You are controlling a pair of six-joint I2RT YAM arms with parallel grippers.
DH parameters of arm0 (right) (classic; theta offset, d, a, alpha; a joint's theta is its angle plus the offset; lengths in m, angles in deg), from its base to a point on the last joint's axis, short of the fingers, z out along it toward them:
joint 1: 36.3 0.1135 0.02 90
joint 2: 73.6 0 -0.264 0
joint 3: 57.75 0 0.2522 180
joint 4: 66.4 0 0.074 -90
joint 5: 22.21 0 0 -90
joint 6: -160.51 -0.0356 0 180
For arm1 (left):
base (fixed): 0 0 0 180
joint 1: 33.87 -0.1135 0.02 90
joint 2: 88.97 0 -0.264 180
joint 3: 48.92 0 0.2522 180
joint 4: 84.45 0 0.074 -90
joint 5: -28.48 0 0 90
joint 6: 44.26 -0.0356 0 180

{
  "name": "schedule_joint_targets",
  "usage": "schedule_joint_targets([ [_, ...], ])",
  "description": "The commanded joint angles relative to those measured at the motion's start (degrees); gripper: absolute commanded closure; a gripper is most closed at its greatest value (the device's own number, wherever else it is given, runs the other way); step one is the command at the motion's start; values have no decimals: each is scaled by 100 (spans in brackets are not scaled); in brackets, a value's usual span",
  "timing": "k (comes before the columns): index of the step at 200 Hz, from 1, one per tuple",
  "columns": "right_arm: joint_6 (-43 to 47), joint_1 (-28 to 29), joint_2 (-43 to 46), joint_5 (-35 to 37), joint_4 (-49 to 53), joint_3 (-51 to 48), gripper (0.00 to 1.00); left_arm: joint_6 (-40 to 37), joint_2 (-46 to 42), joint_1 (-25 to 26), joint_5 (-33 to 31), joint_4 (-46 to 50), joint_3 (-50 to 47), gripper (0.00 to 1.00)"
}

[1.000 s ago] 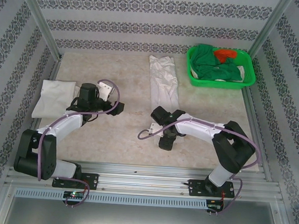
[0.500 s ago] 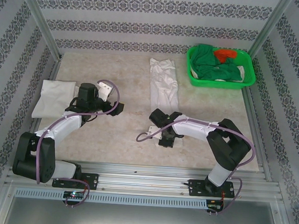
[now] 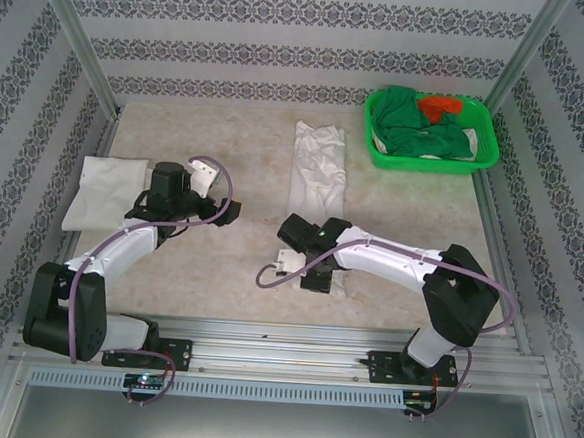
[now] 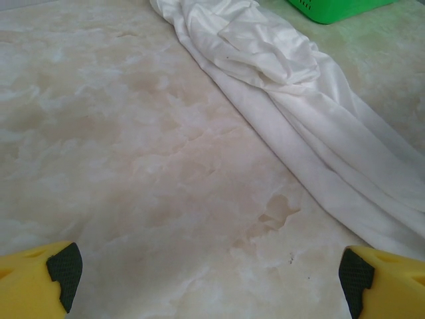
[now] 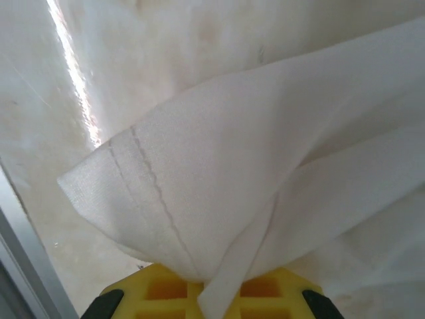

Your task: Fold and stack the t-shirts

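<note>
Near the front of the table [image 3: 247, 146], right fingers [image 5: 166, 292] clenched on white t-shirt [image 5: 232, 186] hem; left fingers [image 4: 40, 282] spread wide, empty.

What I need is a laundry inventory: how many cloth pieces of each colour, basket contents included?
White, on the table: 2, the folded white t-shirt and the long white t-shirt.
Green, in the basket: 1 green cloth.
Orange-red, in the basket: 1 orange-red cloth.
Total: 4; white bits in the basket are too buried to count.
</note>
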Motion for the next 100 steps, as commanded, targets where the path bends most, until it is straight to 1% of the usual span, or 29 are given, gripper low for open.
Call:
schedule_joint_targets([
  [1,-6,-19,32,404,414,429,100,-168,-152,-61,131,5,-163,0],
  [51,293,-254,-538,788,345,1170,100,-146,-255,-61,20,-20,-265,0],
  [100,707,-630,-1075,874,235,1799,100,-69,-289,-68,15,-106,-354,0],
])
